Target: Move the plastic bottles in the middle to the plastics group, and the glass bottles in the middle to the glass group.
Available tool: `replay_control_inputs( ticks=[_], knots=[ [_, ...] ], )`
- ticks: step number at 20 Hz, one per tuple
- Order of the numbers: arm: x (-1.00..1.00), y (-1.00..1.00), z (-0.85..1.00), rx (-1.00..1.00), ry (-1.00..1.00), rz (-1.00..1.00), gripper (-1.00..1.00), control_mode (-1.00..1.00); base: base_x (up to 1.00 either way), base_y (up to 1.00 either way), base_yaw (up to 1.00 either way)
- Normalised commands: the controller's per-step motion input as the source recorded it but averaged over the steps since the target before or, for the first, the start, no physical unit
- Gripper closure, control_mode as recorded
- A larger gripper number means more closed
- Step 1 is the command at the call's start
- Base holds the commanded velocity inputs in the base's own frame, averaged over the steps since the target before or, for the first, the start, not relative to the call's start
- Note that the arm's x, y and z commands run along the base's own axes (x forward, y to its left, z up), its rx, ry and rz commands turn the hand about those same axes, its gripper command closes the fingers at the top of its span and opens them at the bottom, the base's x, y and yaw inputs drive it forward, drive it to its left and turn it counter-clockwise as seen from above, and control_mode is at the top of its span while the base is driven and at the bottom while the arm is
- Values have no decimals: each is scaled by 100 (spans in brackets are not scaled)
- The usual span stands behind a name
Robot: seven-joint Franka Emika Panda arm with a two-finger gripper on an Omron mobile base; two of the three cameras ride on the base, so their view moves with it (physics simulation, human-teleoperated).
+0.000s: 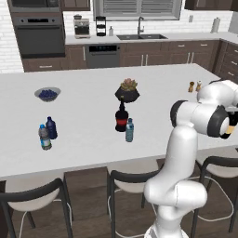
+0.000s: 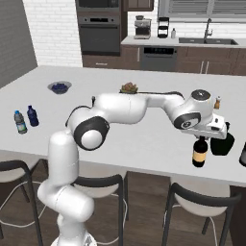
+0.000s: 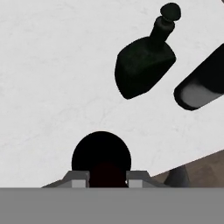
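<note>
gripper [image 2: 205,136] clamped on wine bottle [image 2: 199,153] neck, bottle upright directly below; glass group bottle [image 2: 222,142] just beside, to the right.

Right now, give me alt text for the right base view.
The white arm reaches right across a white island counter, its gripper closed on the neck of a dark wine bottle with a tan label beside a black round-shouldered bottle. Two small bottles stand far left.
</note>
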Motion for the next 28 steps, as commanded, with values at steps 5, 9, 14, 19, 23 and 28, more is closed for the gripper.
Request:
replay_control_inputs(
  ticks=[5,9,14,19,23,28],
  knots=[
    [20,8,-32,0,0,0,100,-100,0,0,0],
    [27,11,-30,0,0,0,100,-100,0,0,0],
    [21,16,-35,0,0,2,100,-100,0,0,0],
    [31,23,-40,0,1,1,100,-100,0,0,0],
    [32,13,-33,0,0,3,100,-100,0,0,0],
    [13,2,-39,0,3,3,100,-100,0,0,0]
  ],
)
